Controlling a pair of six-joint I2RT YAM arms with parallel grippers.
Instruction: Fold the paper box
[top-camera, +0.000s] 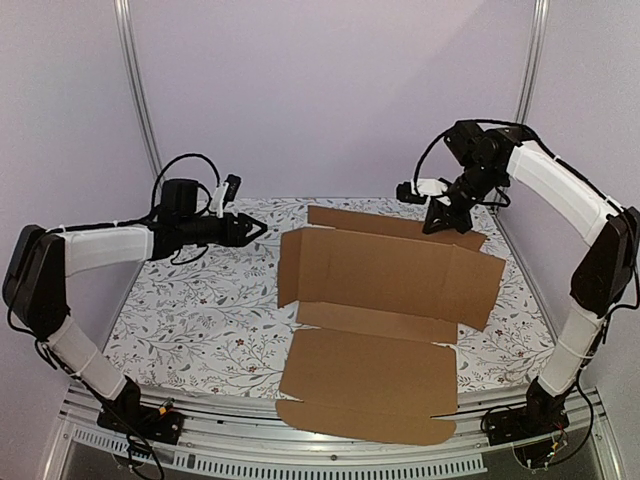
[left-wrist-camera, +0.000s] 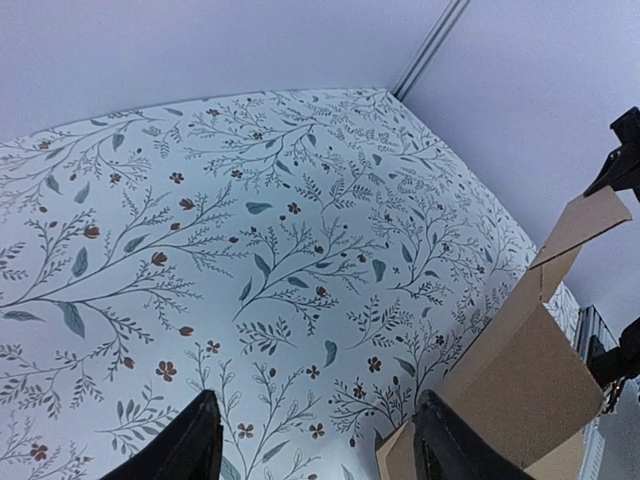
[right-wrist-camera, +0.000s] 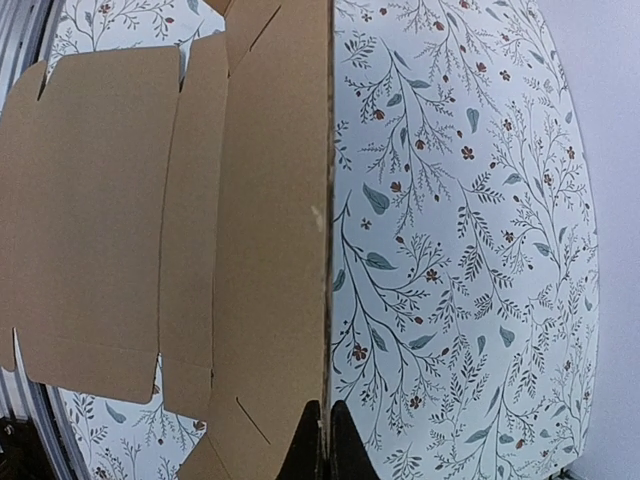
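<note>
The paper box (top-camera: 385, 300) is a plain brown die-cut cardboard sheet held up over the middle of the table by my right gripper, its near flap overhanging the front edge. Its far flap is raised at the right end. My right gripper (top-camera: 445, 218) is shut on the edge of that far flap, and the right wrist view shows the fingers (right-wrist-camera: 327, 445) pinching the sheet's edge (right-wrist-camera: 260, 220). My left gripper (top-camera: 258, 228) is open and empty, hovering just left of the sheet's far-left corner. In the left wrist view (left-wrist-camera: 315, 450) a cardboard corner (left-wrist-camera: 520, 380) stands beside the right finger.
A floral cloth (top-camera: 190, 310) covers the table. A metal rail (top-camera: 300, 455) runs along the near edge by the arm bases. Metal frame posts (top-camera: 138, 90) (top-camera: 530, 70) and plain walls close off the back and sides.
</note>
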